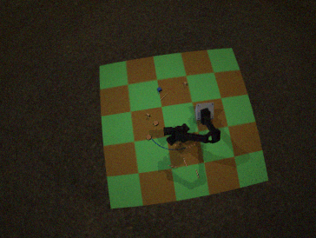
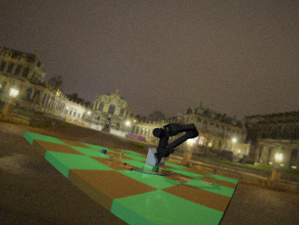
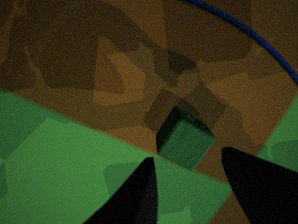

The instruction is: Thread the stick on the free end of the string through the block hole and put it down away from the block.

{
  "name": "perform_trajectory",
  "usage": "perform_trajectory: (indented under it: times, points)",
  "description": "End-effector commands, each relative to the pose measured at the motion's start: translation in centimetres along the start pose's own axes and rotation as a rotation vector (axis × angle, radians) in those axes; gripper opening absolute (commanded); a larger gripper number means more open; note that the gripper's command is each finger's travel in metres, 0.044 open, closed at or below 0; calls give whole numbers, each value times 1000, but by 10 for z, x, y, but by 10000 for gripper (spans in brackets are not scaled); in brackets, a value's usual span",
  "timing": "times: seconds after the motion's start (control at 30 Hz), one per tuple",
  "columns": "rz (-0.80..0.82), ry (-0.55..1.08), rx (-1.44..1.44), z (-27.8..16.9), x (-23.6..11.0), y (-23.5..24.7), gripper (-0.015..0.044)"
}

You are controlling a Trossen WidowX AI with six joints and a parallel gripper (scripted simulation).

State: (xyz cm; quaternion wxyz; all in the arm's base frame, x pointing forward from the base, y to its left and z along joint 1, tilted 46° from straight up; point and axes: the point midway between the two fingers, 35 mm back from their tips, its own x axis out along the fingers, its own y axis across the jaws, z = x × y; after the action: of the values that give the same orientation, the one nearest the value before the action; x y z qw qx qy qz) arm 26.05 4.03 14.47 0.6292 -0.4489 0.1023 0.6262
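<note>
The pincer (image 3: 187, 157) hangs half-closed above the desk (image 1: 117, 191), with nothing visible between its fingers. A small green cube (image 3: 186, 139) sits just beyond the tips. The blue string (image 3: 250, 32) curves past (its stick can't be made out) from the round button (image 1: 148, 136).

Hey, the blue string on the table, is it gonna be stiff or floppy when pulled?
The string lies in a loose curve across the squares, so it is probably floppy and would trail, not push. It looks thin, so likely light, though it might snag on the green block nearby.
</note>
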Motion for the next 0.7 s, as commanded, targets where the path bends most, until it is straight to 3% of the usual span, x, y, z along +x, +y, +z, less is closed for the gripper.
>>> perform_trajectory:
  times: [0.0, 0.13, 0.17, 0.53, 0.67]
  points:
    - [0, 0, 0, 0, 0, 0, 106]
    - [0, 0, 0, 0, 0, 0, 1]
    - [0, 0, 0, 0, 0, 0, 0]
    - [0, 0, 0, 0, 0, 0, 0]
    - [6, 4, -348, 32, 1, -1, 105]
